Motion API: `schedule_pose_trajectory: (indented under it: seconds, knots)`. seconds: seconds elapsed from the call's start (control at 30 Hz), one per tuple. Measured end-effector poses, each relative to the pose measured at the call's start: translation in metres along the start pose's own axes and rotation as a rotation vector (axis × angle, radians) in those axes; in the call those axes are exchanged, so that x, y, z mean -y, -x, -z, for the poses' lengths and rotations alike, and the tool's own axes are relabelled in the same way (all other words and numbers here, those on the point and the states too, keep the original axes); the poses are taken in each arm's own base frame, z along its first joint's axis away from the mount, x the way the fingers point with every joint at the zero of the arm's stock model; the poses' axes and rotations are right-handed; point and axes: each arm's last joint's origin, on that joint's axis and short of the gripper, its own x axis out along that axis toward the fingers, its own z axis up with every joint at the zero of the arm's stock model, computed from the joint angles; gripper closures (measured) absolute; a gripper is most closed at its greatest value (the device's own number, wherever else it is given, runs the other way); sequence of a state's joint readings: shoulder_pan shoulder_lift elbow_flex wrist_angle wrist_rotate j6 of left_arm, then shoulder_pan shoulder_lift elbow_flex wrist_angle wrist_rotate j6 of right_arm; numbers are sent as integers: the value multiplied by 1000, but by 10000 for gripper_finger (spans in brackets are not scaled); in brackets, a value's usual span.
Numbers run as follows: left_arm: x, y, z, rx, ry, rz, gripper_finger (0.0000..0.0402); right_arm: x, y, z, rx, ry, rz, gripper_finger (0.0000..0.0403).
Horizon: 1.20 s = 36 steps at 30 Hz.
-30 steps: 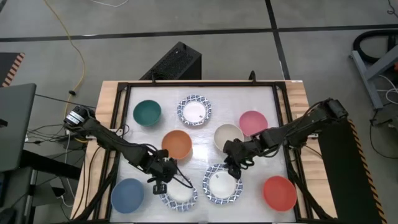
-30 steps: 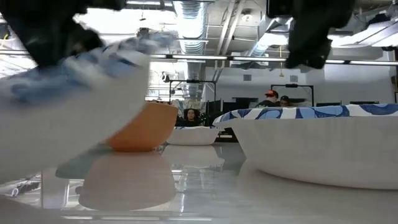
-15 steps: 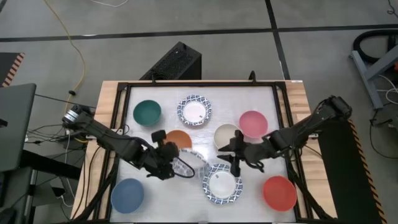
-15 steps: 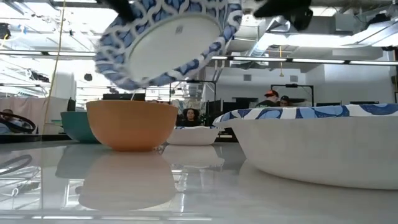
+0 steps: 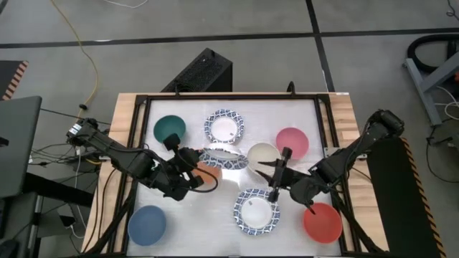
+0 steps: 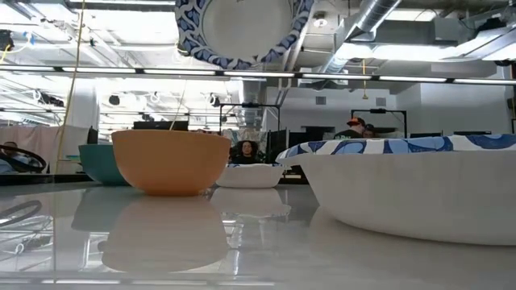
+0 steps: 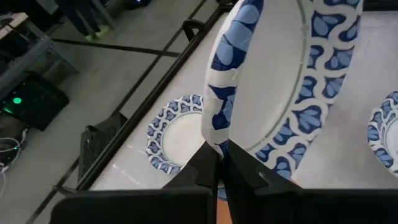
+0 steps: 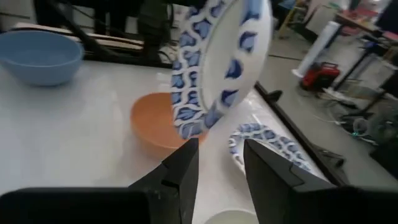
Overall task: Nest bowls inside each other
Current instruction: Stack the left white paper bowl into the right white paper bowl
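Note:
My left gripper [image 5: 201,169] is shut on a white bowl with a blue patterned rim [image 5: 224,159], which stands on edge in the air above the orange bowl [image 5: 208,176]. In the low view this bowl [image 6: 238,31] hangs high with its inner face toward the camera. My right gripper [image 8: 217,169] is open, nearly level, facing the held bowl [image 8: 217,68] from the table's right. It hovers between the cream bowl [image 5: 262,153] and another patterned bowl [image 5: 256,211], with nothing between its fingers. My left gripper pinches the patterned bowl's rim [image 7: 217,142] between its two fingers, one on the inner face and one on the outer. The fingers come from the table's left, slanting a little down. The bowl is lifted clear, tipped onto its edge.
On the table stand a green bowl [image 5: 170,129], a third patterned bowl [image 5: 224,127], a pink bowl [image 5: 292,141], a red bowl [image 5: 322,222] and a blue bowl [image 5: 147,223]. A black frame [image 5: 136,143] runs round the table. People sit in the room beyond [image 6: 351,125].
My left gripper has lifted the patterned bowl off the table's near side, carried it up and toward the far edge over the orange bowl, and turned it from lying flat to standing on edge. My right gripper has tipped from pointing down to nearly level and risen.

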<state>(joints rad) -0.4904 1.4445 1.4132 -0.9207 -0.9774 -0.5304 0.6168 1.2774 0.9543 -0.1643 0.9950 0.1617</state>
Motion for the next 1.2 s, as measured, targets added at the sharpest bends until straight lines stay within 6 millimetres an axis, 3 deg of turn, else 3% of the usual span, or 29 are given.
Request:
schedule_pose_trajectory:
  seconds: [0.5, 0.7, 0.97, 1.2]
  knots:
    - [0, 0, -2, 30, -18, -34, 401, 13, -19, -18, 86, -68, 8, 144]
    - [0, 0, -2, 32, -29, -33, 401, 19, -28, -25, 129, -79, -80, 143]
    - [0, 0, -2, 32, -28, -33, 402, 26, -38, -24, 119, -80, -71, 150]
    - [0, 0, -2, 30, -42, -30, 402, 29, -41, -24, 115, -100, -59, 220]
